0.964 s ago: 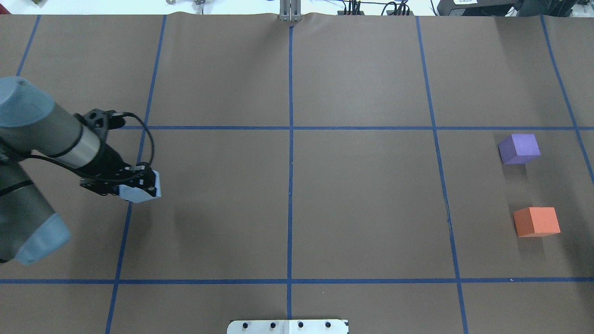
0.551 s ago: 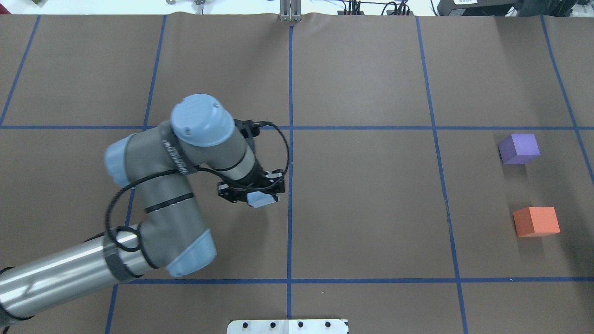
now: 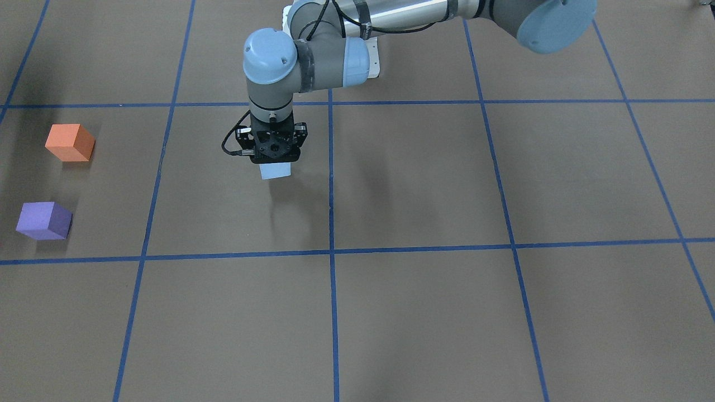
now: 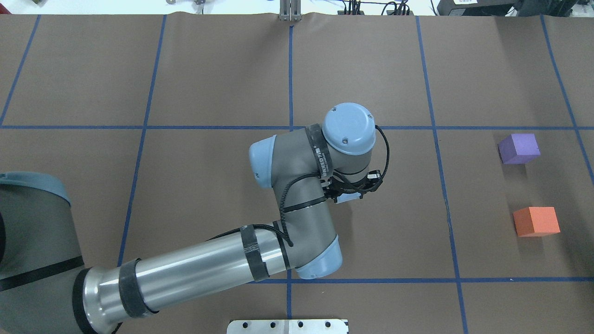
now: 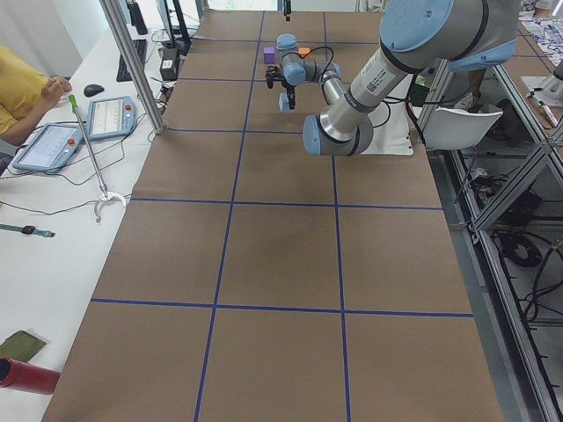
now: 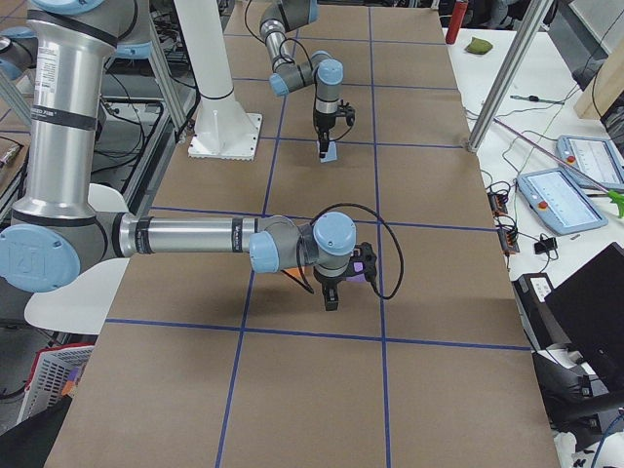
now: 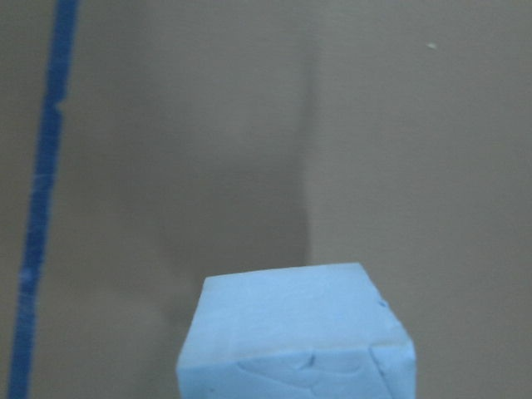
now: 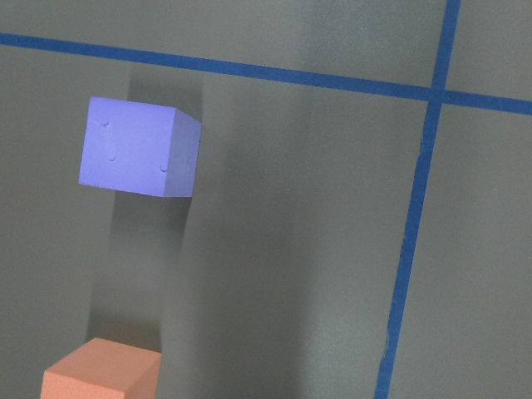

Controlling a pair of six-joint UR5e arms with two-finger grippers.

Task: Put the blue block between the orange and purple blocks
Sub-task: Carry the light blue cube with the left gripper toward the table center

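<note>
My left gripper (image 3: pixel 275 166) is shut on the light blue block (image 3: pixel 276 171) and holds it above the table, just right of the centre line in the overhead view (image 4: pixel 349 196). The block fills the lower part of the left wrist view (image 7: pixel 291 332). The purple block (image 4: pixel 519 148) and the orange block (image 4: pixel 536 221) rest on the table at the far right, apart, with bare table between them. Both show in the right wrist view: purple (image 8: pixel 137 148), orange (image 8: pixel 100 370). My right gripper (image 6: pixel 331 304) shows in the exterior right view, pointing down; I cannot tell if it is open.
Blue tape lines (image 4: pixel 290 185) divide the brown table into a grid. A white base plate (image 4: pixel 287 326) sits at the near edge. Tablets (image 5: pixel 110 114) and a person are beside the table on the operators' side.
My left arm has swept from the table's far left to just right of the centre line, with the blue block in its gripper. The purple and orange blocks have not moved.
</note>
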